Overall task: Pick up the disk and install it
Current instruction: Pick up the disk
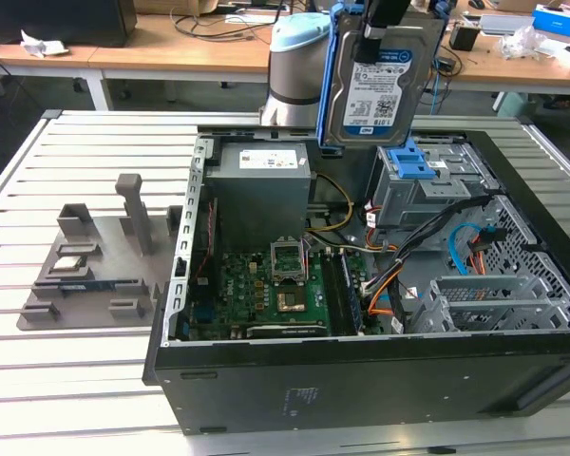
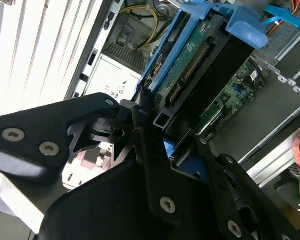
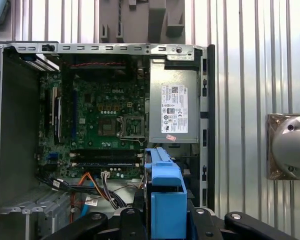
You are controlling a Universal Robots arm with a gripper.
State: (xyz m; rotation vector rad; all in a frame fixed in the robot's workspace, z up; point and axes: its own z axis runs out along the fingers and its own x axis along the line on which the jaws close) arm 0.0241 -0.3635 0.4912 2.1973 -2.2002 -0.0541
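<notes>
Showing, in the exterior view, a grey parts stand (image 1: 95, 261) left on the table (image 1: 57, 380), then an open case (image 1: 361, 385); right, jaws clamp the disk (image 1: 380, 85) upright, edge down, likely to match the bay (image 1: 408, 190) beneath.

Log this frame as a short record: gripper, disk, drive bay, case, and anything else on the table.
gripper: the gripper is shut on the disk's blue carrier
disk: the disk hangs upright above the case, label towards the exterior camera
drive bay: the drive bay, with its blue latch, sits under the disk, not holding it
case: the case is open, with motherboard and power supply exposed
other: grey fixture plate at the exterior view's left
</notes>
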